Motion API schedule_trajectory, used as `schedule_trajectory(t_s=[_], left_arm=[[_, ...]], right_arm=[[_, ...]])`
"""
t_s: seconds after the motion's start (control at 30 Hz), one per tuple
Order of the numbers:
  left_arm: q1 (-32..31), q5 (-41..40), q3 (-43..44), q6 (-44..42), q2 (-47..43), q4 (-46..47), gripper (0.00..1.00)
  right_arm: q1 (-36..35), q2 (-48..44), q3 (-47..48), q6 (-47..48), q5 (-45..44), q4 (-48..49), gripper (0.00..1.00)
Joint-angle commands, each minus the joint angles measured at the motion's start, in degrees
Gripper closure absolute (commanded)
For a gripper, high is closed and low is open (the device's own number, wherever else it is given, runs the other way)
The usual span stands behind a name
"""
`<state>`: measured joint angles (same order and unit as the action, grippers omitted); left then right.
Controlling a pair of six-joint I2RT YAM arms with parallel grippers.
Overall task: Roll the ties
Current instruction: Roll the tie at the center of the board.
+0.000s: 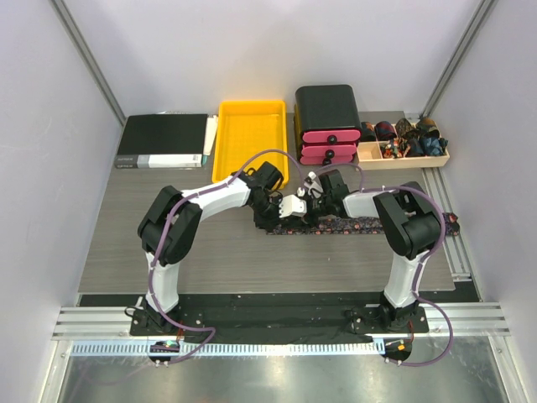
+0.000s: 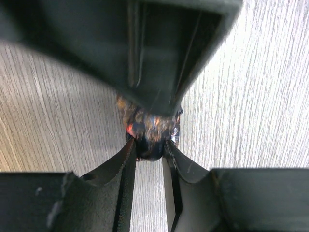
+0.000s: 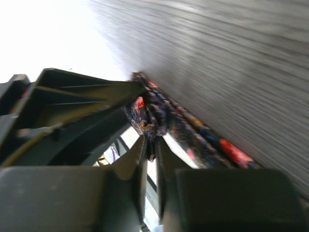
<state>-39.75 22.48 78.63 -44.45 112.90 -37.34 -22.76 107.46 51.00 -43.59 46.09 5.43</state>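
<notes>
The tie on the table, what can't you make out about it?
Top view: the tie's left end, hidden under the left gripper and right gripper.
Left wrist view: how far it is rolled; a dark blurred part covers the fabric's top.
Right wrist view: the fabric's folds, smeared by blur.

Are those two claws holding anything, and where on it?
Yes: the left gripper and right gripper both pinch the tie at its bunched end.
</notes>
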Motion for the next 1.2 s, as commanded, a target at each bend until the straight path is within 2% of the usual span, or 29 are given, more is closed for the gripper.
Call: schedule_trajectory(t_s=[0.0, 0.1, 0.17, 0.33, 0.43, 0.6, 0.73, 0.87, 0.93, 1.03, 1.07, 1.17], left_arm=[[0.11, -1.83, -0.23, -1.26, 1.27, -1.77, 0.69], [1.25, -0.52, -0.93, -1.61, -0.22, -2.12, 0.64], [2.91, 1.42, -1.02, -2.4, -2.06, -2.73, 0.62], [5.73, 7.13, -3.73, -5.38, -6.55, -2.48, 0.48], [5.65, 7.31, -5.76, -6.27, -7.96, -0.28, 0.44], [5.03, 6.7, -3.75, -3.99, -5.42, 0.08, 0.39], [3.19, 3.54, -4.01, -3.72, -4.45, 1.57, 0.37], [1.43, -0.59, -4.01, -3.19, -2.51, 2.19, 0.38], [0.9, -2.25, -4.27, -3.28, -1.9, 2.27, 0.42], [0.9, -2.7, -4.28, -2.05, -2.33, 2.19, 0.53], [0.9, -2.7, -4.36, -1.7, -2.77, 2.53, 0.59], [0.9, -1.04, -5.24, -1.0, -5.57, 4.12, 0.66]], right_arm=[[0.17, 0.21, 1.73, 5.17, -3.01, -4.02, 0.9], [1.14, 0.29, 2.34, 7.2, -4.16, -7.62, 0.98], [1.58, 0.82, 2.7, 8.87, -4.51, -9.56, 0.99], [1.76, 2.49, 3.31, 9.49, -5.56, -10.09, 0.99], [1.76, 4.51, 3.93, 9.49, -5.83, -10.44, 0.99], [1.76, 6.79, 3.93, 9.93, -6.45, -10.88, 0.98], [1.76, 7.76, 4.19, 10.37, -6.71, -11.76, 0.99], [1.76, 8.03, 4.28, 10.63, -6.71, -11.85, 0.99], [1.76, 8.12, 4.02, 10.72, -6.71, -11.85, 0.99], [1.76, 8.38, 3.67, 10.9, -6.8, -11.94, 0.99], [1.76, 8.55, 3.58, 10.99, -6.71, -12.02, 0.99], [1.76, 8.64, 3.49, 10.9, -6.89, -11.85, 0.99]])
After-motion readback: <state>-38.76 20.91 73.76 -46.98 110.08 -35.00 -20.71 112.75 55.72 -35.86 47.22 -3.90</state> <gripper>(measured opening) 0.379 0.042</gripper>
